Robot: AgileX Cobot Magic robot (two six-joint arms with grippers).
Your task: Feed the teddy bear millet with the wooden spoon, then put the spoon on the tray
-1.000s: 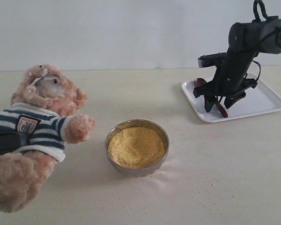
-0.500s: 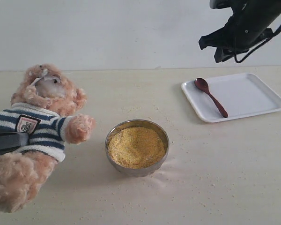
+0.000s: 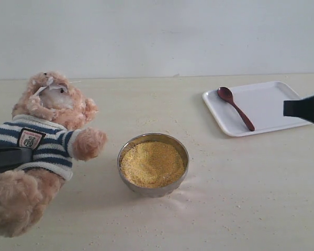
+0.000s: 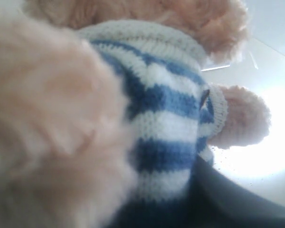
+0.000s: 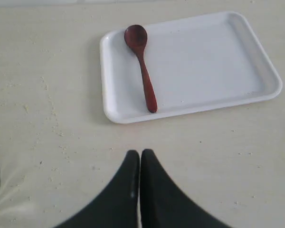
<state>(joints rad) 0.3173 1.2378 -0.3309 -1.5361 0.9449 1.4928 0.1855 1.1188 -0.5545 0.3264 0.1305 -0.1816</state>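
Spoon: wooden spoon (image 3: 235,108) lies flat on the tray (image 3: 269,102), toward the side nearer the steel bowl, spoon head at the far end, nothing touching it.
Tray: white, on the desk (image 3: 240,204); its right corner is covered in the exterior view by a dark arm part cut off at the frame edge.
Right claw: right claw (image 5: 140,160) is pinched fully together, holding nothing, above bare desk just off the tray's near rim.
Millet: millet (image 3: 152,164) fills the steel bowl (image 3: 181,150); loose grains are scattered on the desk around it.
Bear: teddy bear (image 3: 42,133) leans back at the left, legs cut off by the frame, one paw toward the bowl.
Left claw: left claw (image 3: 9,156) is a dark block against the bear's striped shirt, fingers buried in plush. The wrist view is blurred fur and knit, so I cannot tell how wide it is, but the claw most likely grips the bear.
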